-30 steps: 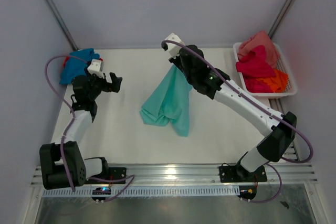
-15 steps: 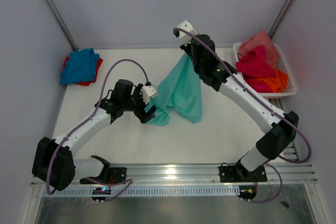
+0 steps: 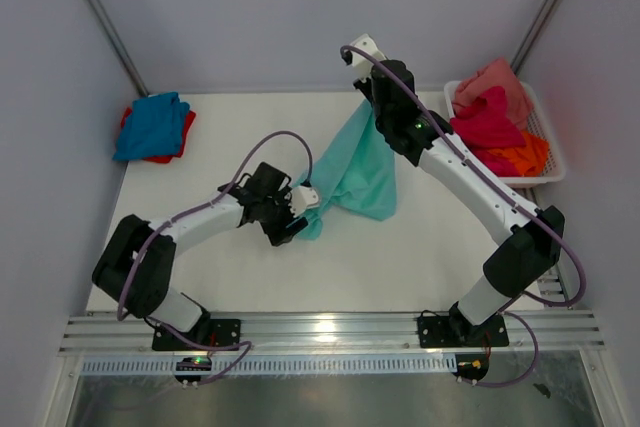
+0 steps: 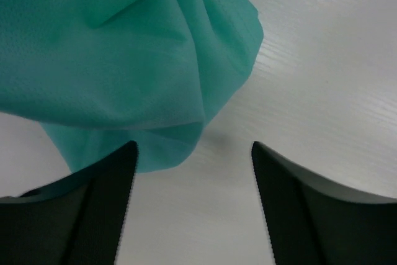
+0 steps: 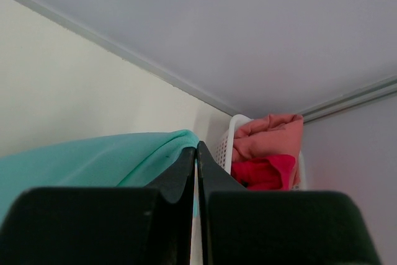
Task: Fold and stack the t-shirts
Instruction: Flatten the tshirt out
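Right arm hoists the mint-teal t-shirt [image 3: 360, 167], left arm low at its bottom tip.

My right arm is stretched up and forward. My right gripper [image 3: 368, 102] has its fingers pressed together on the tee's top edge, so the cloth hangs down from it to the table [image 3: 200, 277]. My left arm is bent low over the table. My left gripper [image 3: 298, 222] is at the tee's lower left tip with its fingers spread, the cloth just ahead of them and against one finger [image 4: 118, 172]. Right of the tee is the white basket [image 3: 545, 127], holding the salmon pink tee [image 3: 495, 77], magenta tee [image 3: 485, 119] and orange tee [image 3: 525, 152] in a loose heap. Far left of the tee, the blue tee [image 3: 150, 125] lies on the red tee [image 3: 180, 137].
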